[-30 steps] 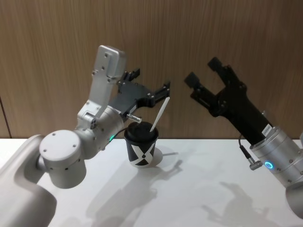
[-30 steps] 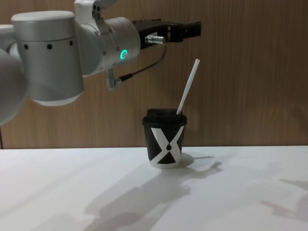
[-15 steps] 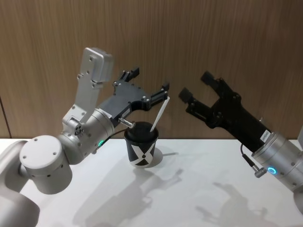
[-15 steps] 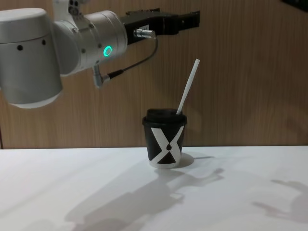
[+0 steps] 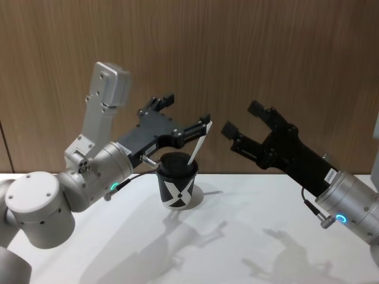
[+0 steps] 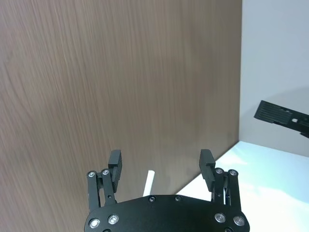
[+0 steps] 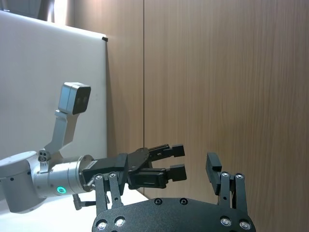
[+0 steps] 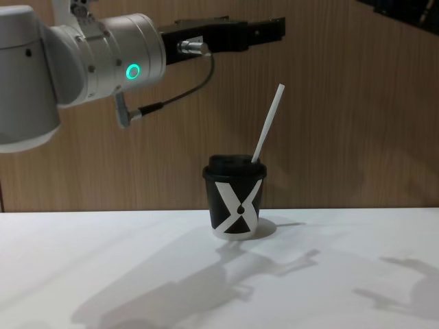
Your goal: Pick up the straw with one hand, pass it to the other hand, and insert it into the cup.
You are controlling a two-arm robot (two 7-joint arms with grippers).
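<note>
Brightness: even and fairly bright indoor light, with no dim corners.
Light source: above and to the left of the cup [image 8: 234, 199], since its shadow runs to the right.
Shadows: soft grey arm shapes on the white table [image 8: 357, 274] in front of the cup.
Glare: mild sheen on the wood wall [image 5: 249, 53] behind the cup.
Focus: sharp around the cup.

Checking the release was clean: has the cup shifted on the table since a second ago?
No. The cup sits at the same spot against the wall's foot line, straw leaning the same way.
</note>
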